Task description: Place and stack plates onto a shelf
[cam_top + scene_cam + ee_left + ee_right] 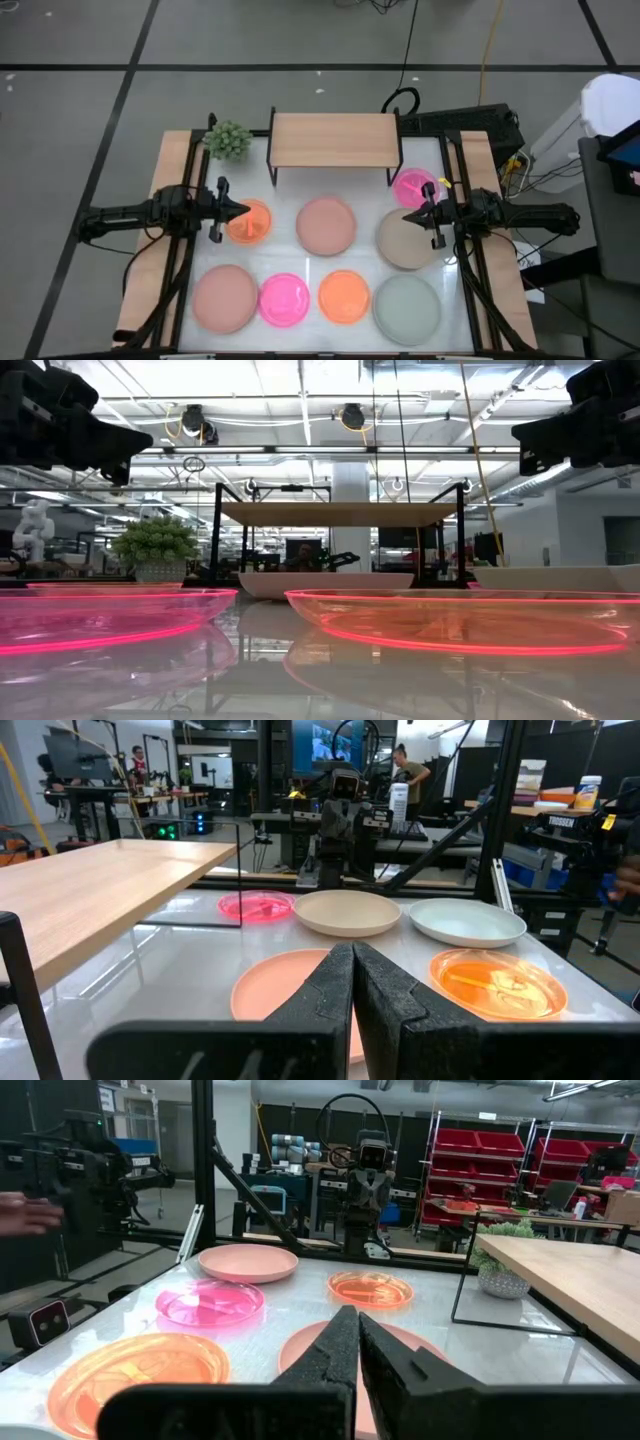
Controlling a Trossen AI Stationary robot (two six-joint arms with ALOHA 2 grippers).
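Several round plates lie flat on the white table. In the far row are a small orange plate (pixel 250 222), a pink matte plate (pixel 326 224), a beige plate (pixel 408 240) and a small magenta plate (pixel 413 187). Along the near edge lie a pink plate (pixel 225 297), a magenta plate (pixel 284 299), an orange plate (pixel 344 297) and a grey-green plate (pixel 407 308). The light-wood shelf (pixel 335 140) stands on black legs at the far middle, nothing on it. My left gripper (pixel 243 211) hovers shut and level over the small orange plate. My right gripper (pixel 410 217) hovers shut above the beige plate's edge.
A small potted plant (pixel 228 140) stands at the shelf's left end. Black frame rails (pixel 180 270) run along both sides of the table. Cables and equipment lie on the floor beyond the far right corner. A person's hand (pixel 25 1210) shows beyond the table in the right wrist view.
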